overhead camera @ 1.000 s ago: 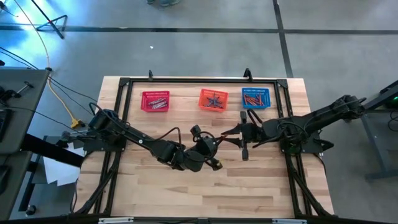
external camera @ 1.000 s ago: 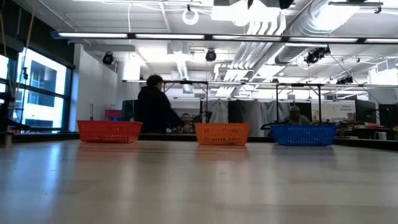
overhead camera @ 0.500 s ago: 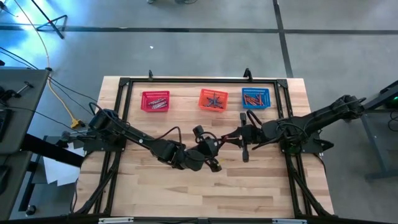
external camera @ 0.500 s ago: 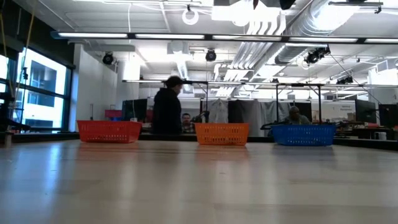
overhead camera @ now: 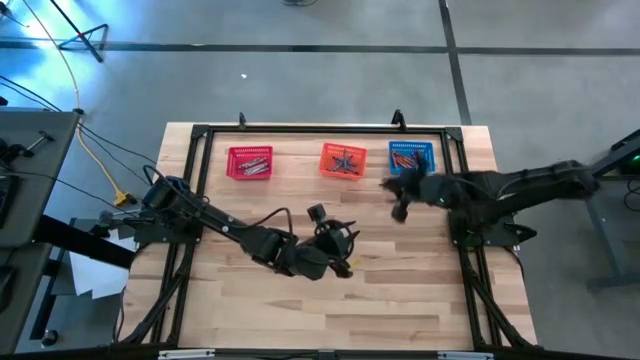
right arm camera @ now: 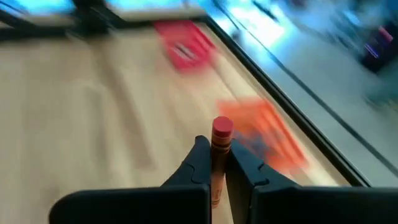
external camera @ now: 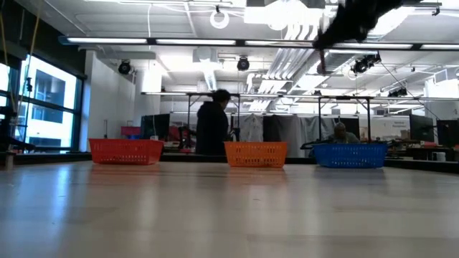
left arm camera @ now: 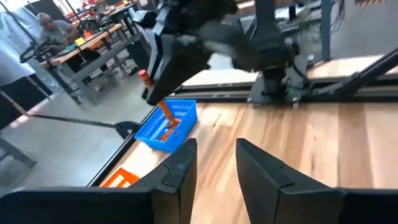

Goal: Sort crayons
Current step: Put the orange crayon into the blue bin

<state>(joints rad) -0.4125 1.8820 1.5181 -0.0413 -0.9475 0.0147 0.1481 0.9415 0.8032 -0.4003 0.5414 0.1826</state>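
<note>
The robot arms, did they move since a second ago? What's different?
The right claw swung away from the table's middle toward the blue basket, and it is shut on a red-orange crayon. The left claw hardly moved and is open and empty near the middle. A person behind the table walked toward the orange basket. The red basket and the other two stayed put.

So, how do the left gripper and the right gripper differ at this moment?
The right gripper is shut on a red-orange crayon; the left gripper is open and holds nothing. In the high view the right gripper is near the blue basket at the far edge, while the left gripper is over the middle of the table. Both have two dark fingers.
</note>
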